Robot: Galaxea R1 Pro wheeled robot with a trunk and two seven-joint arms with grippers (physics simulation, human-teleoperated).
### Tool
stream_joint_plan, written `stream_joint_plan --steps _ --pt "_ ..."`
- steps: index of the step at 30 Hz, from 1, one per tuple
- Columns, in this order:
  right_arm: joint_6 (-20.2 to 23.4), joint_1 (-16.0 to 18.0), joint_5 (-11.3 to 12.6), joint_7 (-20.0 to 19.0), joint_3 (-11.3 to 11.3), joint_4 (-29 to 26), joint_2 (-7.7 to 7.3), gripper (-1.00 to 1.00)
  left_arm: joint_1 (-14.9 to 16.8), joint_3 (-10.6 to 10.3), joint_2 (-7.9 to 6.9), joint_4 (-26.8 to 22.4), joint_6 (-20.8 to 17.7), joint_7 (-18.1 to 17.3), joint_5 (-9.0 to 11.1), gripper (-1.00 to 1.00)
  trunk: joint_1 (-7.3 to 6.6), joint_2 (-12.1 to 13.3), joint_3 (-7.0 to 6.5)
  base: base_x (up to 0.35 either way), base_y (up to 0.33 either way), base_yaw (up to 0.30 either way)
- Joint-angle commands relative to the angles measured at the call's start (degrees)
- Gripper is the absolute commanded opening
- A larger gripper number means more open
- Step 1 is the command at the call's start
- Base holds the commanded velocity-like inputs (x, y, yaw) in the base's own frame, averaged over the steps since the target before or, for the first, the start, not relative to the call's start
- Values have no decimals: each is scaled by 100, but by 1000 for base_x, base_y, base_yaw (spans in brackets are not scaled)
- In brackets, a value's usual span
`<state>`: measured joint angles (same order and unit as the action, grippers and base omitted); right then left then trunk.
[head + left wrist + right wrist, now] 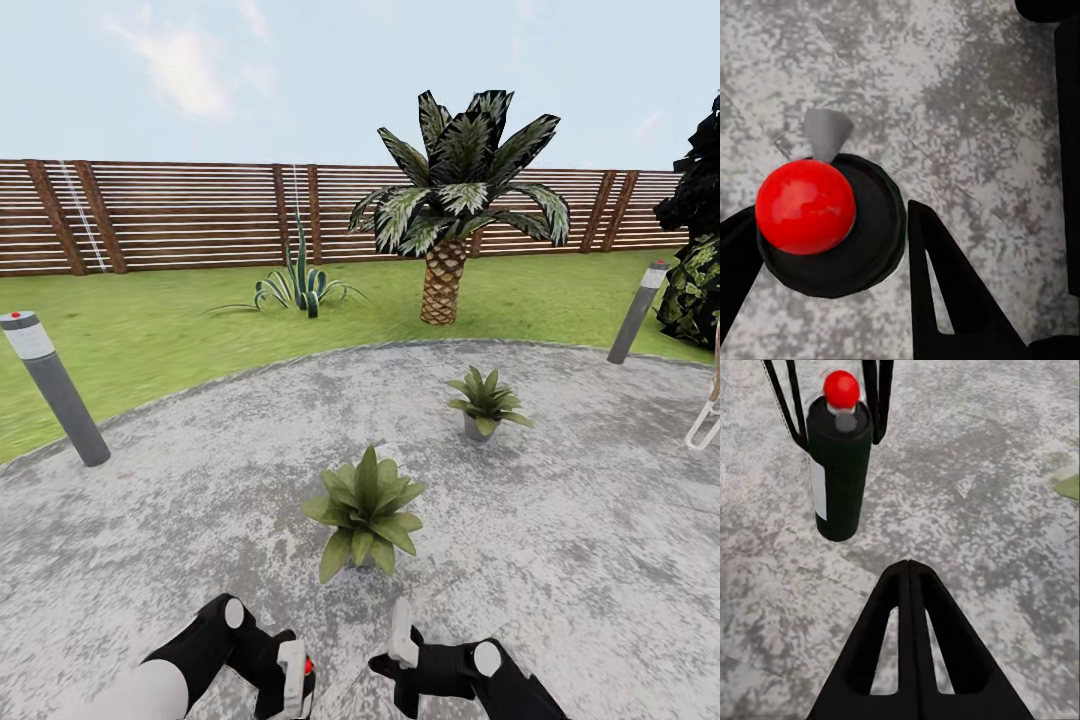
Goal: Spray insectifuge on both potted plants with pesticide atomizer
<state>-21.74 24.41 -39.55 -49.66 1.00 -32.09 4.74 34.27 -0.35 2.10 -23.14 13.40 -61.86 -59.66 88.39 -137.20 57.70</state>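
The left tool (pixel 293 680) pinches the pesticide atomizer (pixel 838 465); its pale label is unreadable. The right tool (pixel 909 577), fingers pressed together, hangs beside it. Two potted plants (pixel 365 515) stand ahead on open patio (pixel 560 520).

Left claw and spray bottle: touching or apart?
Touching. In the right wrist view the left claw's fingers press both sides of the spray bottle, holding it above the paving.

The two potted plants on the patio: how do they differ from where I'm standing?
The near potted plant sits just ahead of both pincers; the far potted plant stands further back and to the right, toward the palm. The near one looks larger in the head view and its leaves hide its pot; the far one's grey pot shows. Both are upright rosettes of pointed green leaves on the paved patio.
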Motion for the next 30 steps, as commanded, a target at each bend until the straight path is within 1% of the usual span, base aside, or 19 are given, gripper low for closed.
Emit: stream_joint_plan --steps 1,2,3,7,14,20,22,25,26,27,30 --pt "59 2 -40 -12 42 -41 4 -100 1 -11 34 -22 49 0 -45 -100 -1 -2 5 0 0 0" --pt "186 5 -36 -27 100 -119 39 -100 7 -23 136 -70 37 15 -52 -100 -1 -2 5 0 0 0" --pt "219 10 -36 -33 115 -143 90 -100 10 -20 185 -255 14 24 -48 -100 -1 -2 5 0 0 0" --pt "230 10 -36 -35 119 -153 155 -100 12 -9 200 -417 -14 33 -39 -100 -1 -2 5 0 0 0" --pt "231 11 -36 -29 120 -157 175 -100 -14 7 203 -450 4 41 -4 -100 -1 -2 5 0 0 0" --pt "231 9 -36 -26 120 -158 176 -100 -55 6 203 -401 38 45 -20 -100 -1 -2 5 0 0 0" --pt "231 11 -34 -26 120 -200 176 -100 -78 3 203 -363 47 185 -30 -100 -1 -2 5 0 0 0" --pt "231 11 -28 -26 120 -222 178 -100 -82 7 203 -354 42 258 -9 -100 -1 -2 5 0 0 0" --pt "231 11 -28 -26 120 -225 181 -100 -83 8 203 -339 41 361 1 -100 -1 -2 5 0 0 0" --pt "231 11 -27 -26 120 -226 183 -100 -81 6 204 -296 45 478 8 -100 -1 -2 5 0 0 0" --pt "231 11 -27 -26 120 -231 225 -100 -79 4 206 -116 58 599 15 -100 -1 -2 5 0 0 0"
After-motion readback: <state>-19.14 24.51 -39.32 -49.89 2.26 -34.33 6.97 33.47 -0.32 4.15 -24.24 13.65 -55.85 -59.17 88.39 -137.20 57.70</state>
